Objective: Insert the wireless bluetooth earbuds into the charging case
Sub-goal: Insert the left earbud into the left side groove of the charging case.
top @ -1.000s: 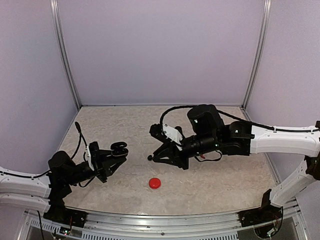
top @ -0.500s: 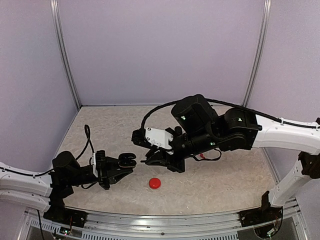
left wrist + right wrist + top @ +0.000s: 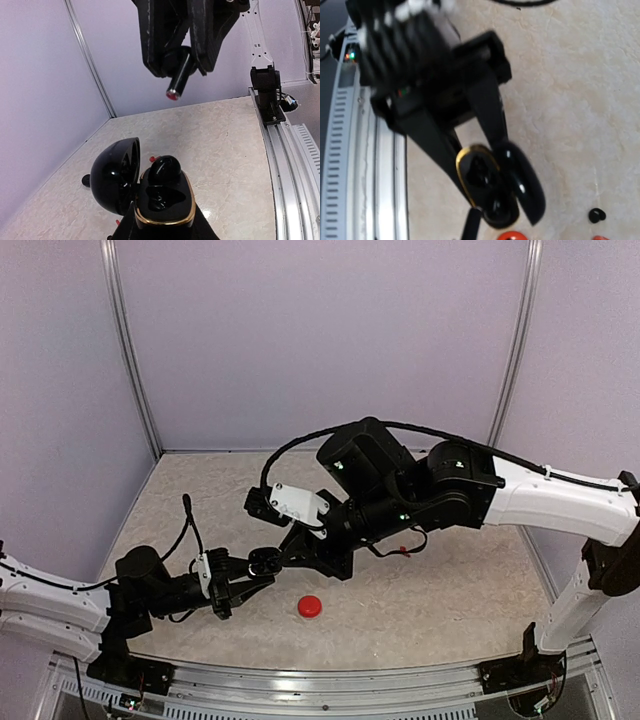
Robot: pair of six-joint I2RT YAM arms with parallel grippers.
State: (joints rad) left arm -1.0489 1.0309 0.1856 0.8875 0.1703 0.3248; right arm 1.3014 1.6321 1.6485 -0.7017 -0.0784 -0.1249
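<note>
- Black plastic: the held earbud (image 3: 181,74) hung stem-down, its tip reddish, directly above the charging case (image 3: 165,200) and apart from it.
- Over the case, the right gripper (image 3: 179,52) was pinched tight on that earbud's head.
- Open and gold-rimmed, the charging case had its lid (image 3: 114,174) swung to one side. A rounded black piece (image 3: 165,167), probably another earbud, sat at the far end of its well.
- Beneath the case, the left gripper (image 3: 248,573) was clamped on its body, holding it off the table (image 3: 450,610).
- Near the case, a red round object (image 3: 310,606) lay on the table. A loose earbud (image 3: 596,215) lay farther off.
- Risk, as judged: if the two arms were misaligned, the stem could strike the gold rim or miss the free socket. A tilted earbud might jam, or slip from the narrow pinch and drop.
- No brand, label or legible writing could be made out.
</note>
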